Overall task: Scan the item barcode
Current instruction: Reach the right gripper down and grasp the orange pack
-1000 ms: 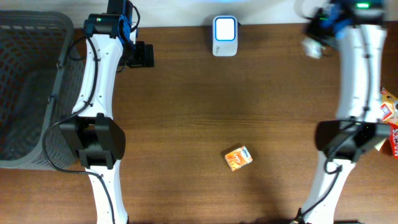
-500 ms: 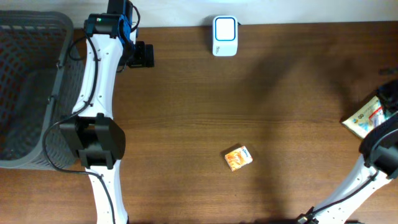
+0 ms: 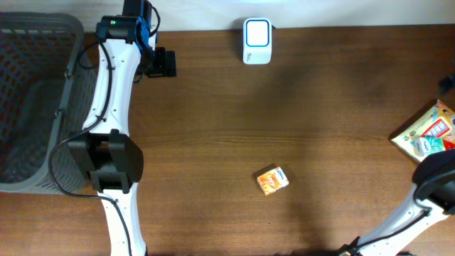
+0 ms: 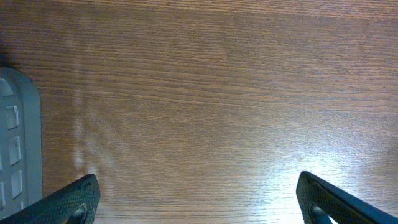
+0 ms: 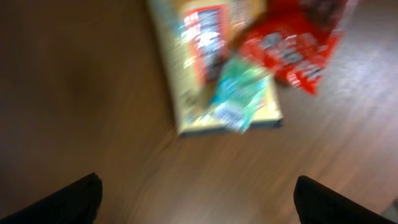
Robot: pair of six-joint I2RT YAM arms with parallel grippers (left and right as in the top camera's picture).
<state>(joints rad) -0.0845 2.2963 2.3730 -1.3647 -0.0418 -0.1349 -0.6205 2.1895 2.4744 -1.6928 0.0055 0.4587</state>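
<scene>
R end effector (image 5: 196,185) splayed over snack pkts (image 5: 214,74).

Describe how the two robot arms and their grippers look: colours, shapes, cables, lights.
The left arm has slim white links, a bulky black joint housing, a blue part near the wrist, a small green light and thin black cables. The right arm shows the same white link and black housing. The left gripper has black, finely textured fingers; the right gripper has black fingers, blurred.

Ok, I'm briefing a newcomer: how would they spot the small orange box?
On the wooden table, find the white scanner at the far edge and come nearer. The small orange box lies alone, well apart from the packets piled at the right edge.
</scene>
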